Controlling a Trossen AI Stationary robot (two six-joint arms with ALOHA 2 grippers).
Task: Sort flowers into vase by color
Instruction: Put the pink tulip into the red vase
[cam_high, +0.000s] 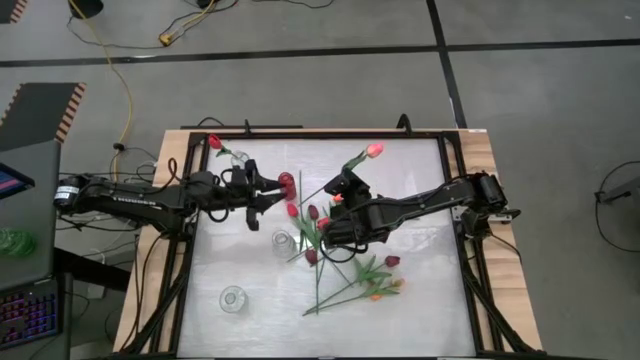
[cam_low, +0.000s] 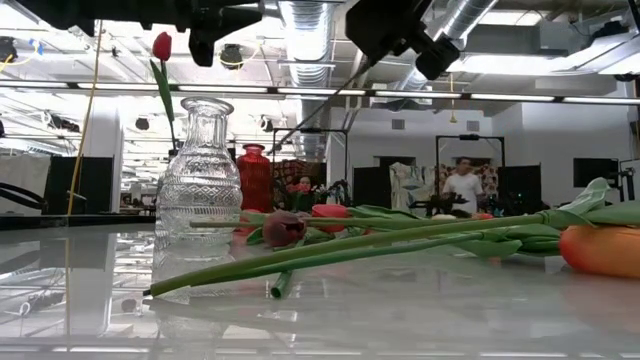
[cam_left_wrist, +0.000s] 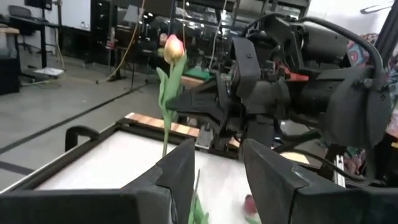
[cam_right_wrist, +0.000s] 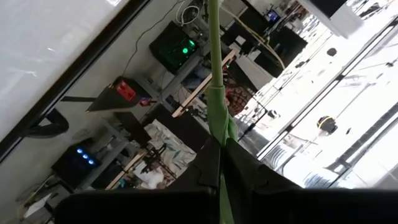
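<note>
Non-task items in view:
- Table (cam_high: 250, 290), pale top, wood-edged, centre of the overhead frame.
- Yellow cable (cam_high: 110, 60) on grey floor, upper left.
- Keyboard (cam_high: 30, 315), lower left corner; green object above it, unidentifiable.
- Black floor lines crossing the top.
- Person in white shirt (cam_low: 463, 186), right of centre in the low view's background.
- Ceiling ducting (cam_low: 305, 30), top centre.

tabletop (cam_high: 250, 275): pale grey, wooden edge | flowers (cam_high: 345, 275): green stems; red, pink, orange, dark maroon heads | raised flower (cam_high: 372, 151): pink-orange head | vase (cam_low: 200, 180): clear glass, diamond-cut pattern | rear vase (cam_low: 254, 178): red | arms: black
</note>
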